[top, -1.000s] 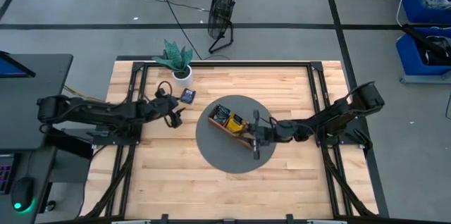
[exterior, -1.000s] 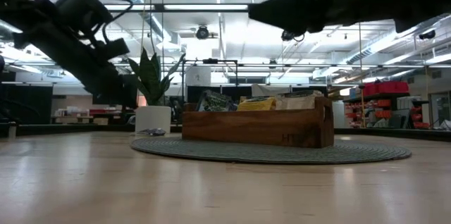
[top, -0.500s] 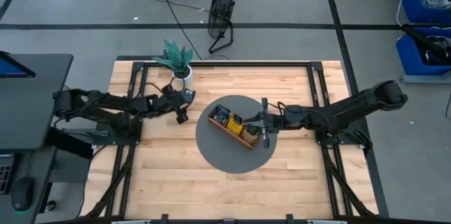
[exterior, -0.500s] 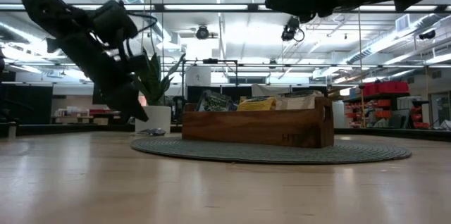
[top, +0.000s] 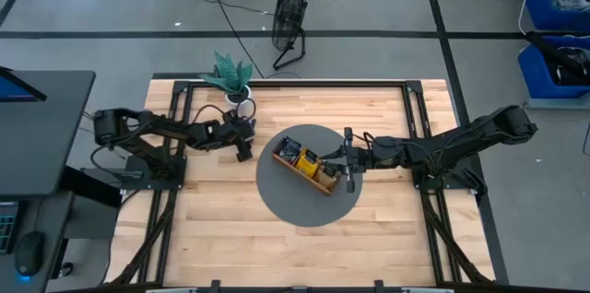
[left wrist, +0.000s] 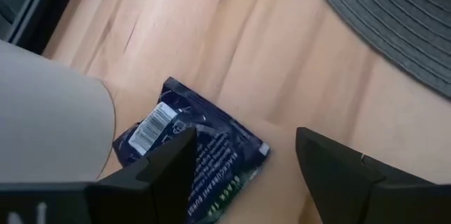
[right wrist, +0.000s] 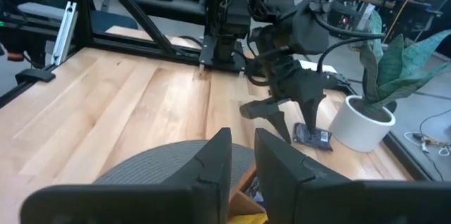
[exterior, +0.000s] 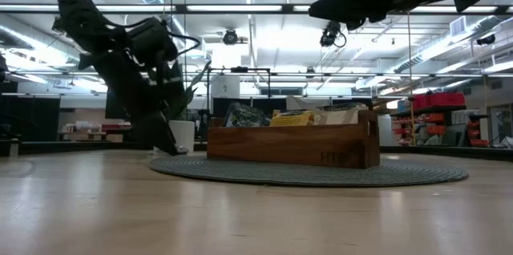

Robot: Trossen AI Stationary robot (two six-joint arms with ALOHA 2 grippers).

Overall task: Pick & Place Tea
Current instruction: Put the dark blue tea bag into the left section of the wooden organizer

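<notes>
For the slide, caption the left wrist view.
Open left gripper poised over dark blue tea sachet beside white plant pot.

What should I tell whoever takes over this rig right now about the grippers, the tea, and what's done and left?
Left gripper: open, empty, low over the dark blue sachet lying on the table beside the white plant pot.
Right gripper: narrow gap between its fingers, empty, hanging above the wooden tray on the round grey mat.
Done: several sachets stand in the tray.
Left: grasp the blue sachet and carry it to the tray.
</notes>
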